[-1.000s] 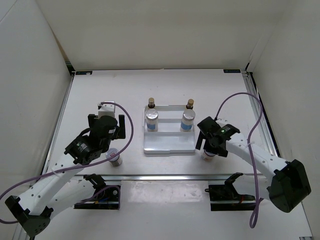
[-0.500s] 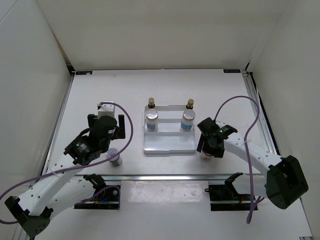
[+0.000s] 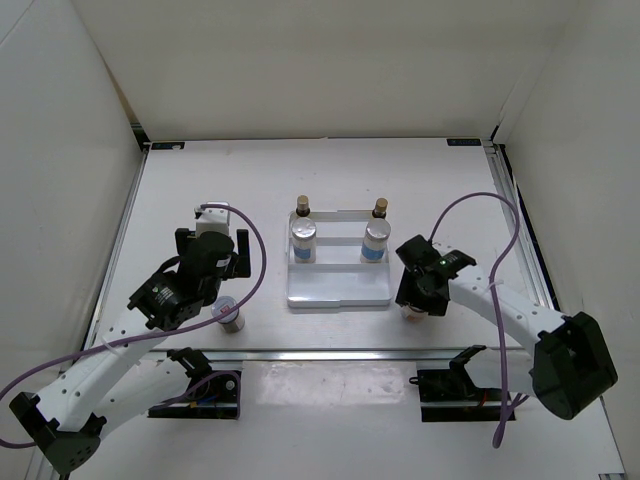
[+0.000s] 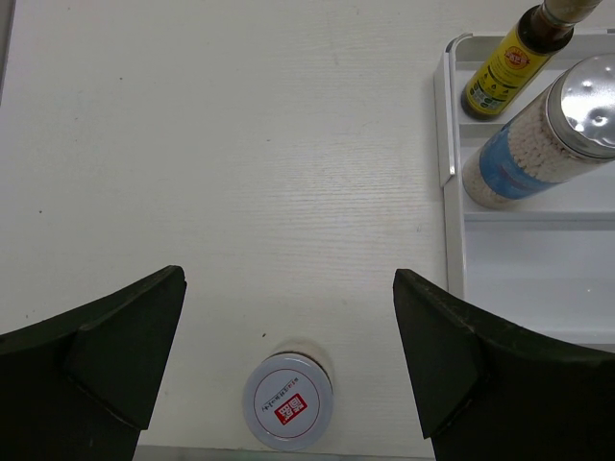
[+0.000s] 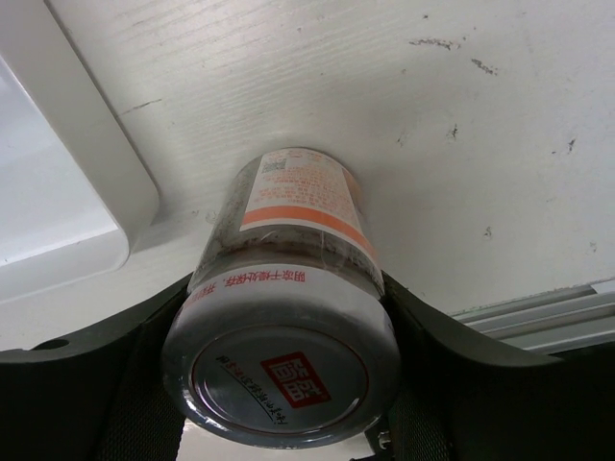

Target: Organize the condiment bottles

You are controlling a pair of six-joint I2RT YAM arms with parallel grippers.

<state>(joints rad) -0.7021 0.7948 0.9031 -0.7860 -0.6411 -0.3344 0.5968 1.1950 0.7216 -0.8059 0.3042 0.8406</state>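
One jar [image 5: 288,288] now sits between the right gripper's [image 3: 416,304] jaws.

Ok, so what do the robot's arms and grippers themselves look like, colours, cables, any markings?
The left arm and right arm are white tubular links with black joints and wrist housings. A purple cable loops along each. The left gripper and right gripper have plain black fingers. A small green light glows on the right wrist.

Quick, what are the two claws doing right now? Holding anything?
Left gripper: open, empty, with a red-marked jar standing below it.
Right gripper: closed on the other red-marked jar.
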